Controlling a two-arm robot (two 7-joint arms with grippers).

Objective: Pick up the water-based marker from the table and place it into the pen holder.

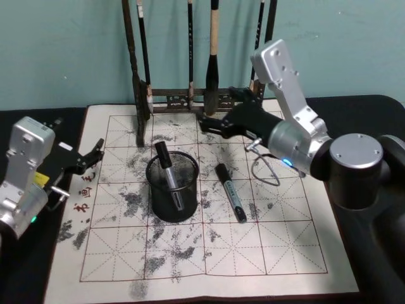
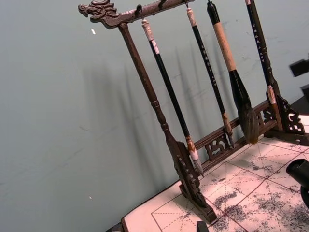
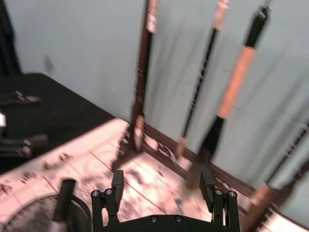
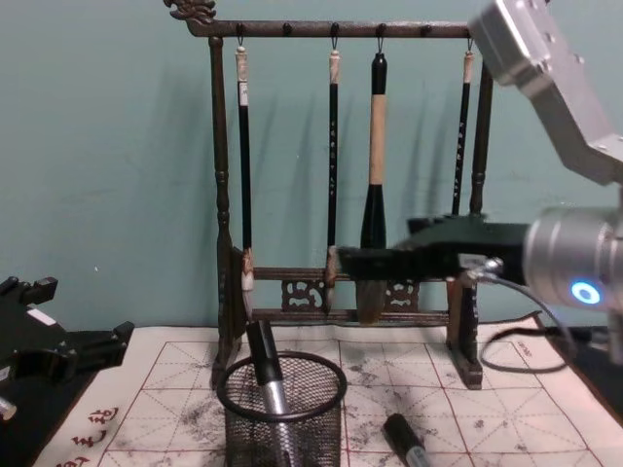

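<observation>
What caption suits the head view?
One marker in the pen holder, a second marker beside it; right gripper hovering, left gripper idle.

Right arm reaching forward, elbow up high, wrist level. Right gripper (image 3: 161,182) jaws spread wide, empty (wrist view shows it best). Left arm parked low at robot's left, left gripper (image 1: 93,155) jaws parted, pointing inward.
</observation>
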